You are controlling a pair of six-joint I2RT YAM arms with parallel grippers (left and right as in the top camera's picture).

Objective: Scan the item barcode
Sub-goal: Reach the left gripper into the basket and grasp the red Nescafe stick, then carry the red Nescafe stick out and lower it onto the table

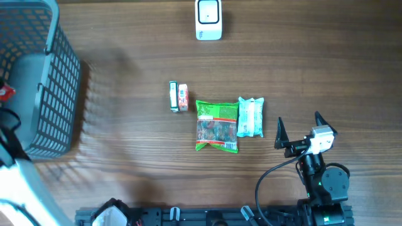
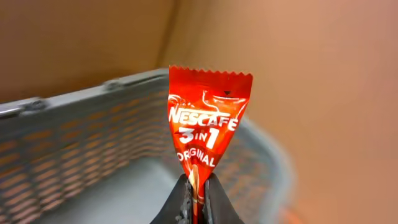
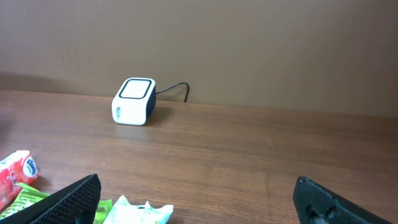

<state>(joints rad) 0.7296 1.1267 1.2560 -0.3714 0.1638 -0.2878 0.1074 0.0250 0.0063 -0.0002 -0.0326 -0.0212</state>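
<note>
Overhead: straight down, far, whole counter (image 1: 125, 169).
Left wrist: close, looking into the basket (image 2: 74, 143) at the counter's left edge.
Right wrist: low, facing the far-edge scanner (image 3: 134, 101), shared with overhead.

R arm (image 1: 321, 182): matte black body w/ rounded joint housings, small green LED (image 1: 321, 184) lit on one joint (a second green glow sits lower, near the base). White-grey boxy cam module (image 1: 321, 139) at the wrist, and a thin black cable (image 1: 270, 172) loops off it. R gripper (image 1: 299, 119) — two black pointed wedge fingers (image 3: 68, 202), finely textured. L gripper (image 2: 198, 186) — slim black tapered fingers. L arm (image 1: 19, 188), mostly off-frame overhead: white casing, black cables.
</note>
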